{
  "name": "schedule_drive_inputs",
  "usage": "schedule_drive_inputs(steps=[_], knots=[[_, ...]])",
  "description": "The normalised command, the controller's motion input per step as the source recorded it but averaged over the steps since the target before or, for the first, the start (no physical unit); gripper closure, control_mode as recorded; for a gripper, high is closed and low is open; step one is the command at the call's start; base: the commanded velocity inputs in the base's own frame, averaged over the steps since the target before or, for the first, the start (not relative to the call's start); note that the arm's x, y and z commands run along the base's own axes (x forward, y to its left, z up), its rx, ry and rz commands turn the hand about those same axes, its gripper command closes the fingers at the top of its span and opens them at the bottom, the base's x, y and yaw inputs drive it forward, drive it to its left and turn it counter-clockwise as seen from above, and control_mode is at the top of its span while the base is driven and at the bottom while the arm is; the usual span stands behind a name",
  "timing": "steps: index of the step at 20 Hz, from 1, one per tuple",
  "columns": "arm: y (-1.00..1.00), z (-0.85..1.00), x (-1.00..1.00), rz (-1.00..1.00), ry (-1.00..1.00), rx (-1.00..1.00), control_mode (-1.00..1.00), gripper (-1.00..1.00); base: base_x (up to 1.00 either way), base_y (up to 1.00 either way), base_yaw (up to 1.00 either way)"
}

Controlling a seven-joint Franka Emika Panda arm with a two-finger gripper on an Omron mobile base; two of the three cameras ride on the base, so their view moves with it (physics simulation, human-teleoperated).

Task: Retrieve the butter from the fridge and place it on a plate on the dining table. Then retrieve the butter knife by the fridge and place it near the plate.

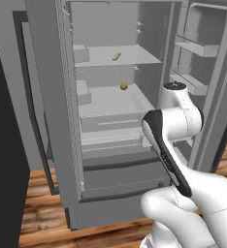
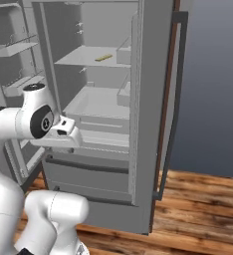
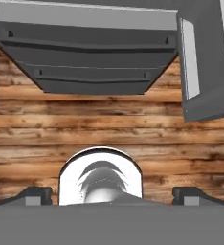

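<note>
The fridge [image 1: 47,97] stands in front of me with both doors swung wide open. The butter [image 1: 116,56], a small yellow stick, lies on the upper shelf [image 2: 103,58]. My arm is folded low in front of the fridge, well below that shelf. In the hand view my gripper [image 3: 112,195] is open, with one dark fingertip [image 3: 35,195] far from the other and nothing between them. It faces down at the wooden floor and the fridge's bottom drawers [image 3: 92,72]. The plate, the dining table and the butter knife are out of view.
A round yellowish-brown food [image 1: 123,86] sits on the lower shelf. The open left door [image 1: 38,121] and right door [image 2: 153,99] flank the arm, with door bins [image 1: 195,48] on the right. Wooden floor [image 2: 198,209] lies to the right.
</note>
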Motion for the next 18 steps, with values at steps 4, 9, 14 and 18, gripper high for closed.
schedule_drive_inputs(steps=[4,9,14,18], knots=[[-0.07,-0.43,0.00,-0.20,0.00,-0.13,-1.00,-1.00,0.00,0.00,0.00],[-0.05,-0.23,0.00,-0.09,0.00,-0.03,-1.00,-1.00,0.00,0.00,0.00],[0.02,0.00,0.00,-0.01,-0.04,0.00,-1.00,-1.00,0.00,0.00,0.00],[0.16,0.00,0.11,-0.04,-0.02,0.00,1.00,-1.00,0.08,0.08,-0.03]])
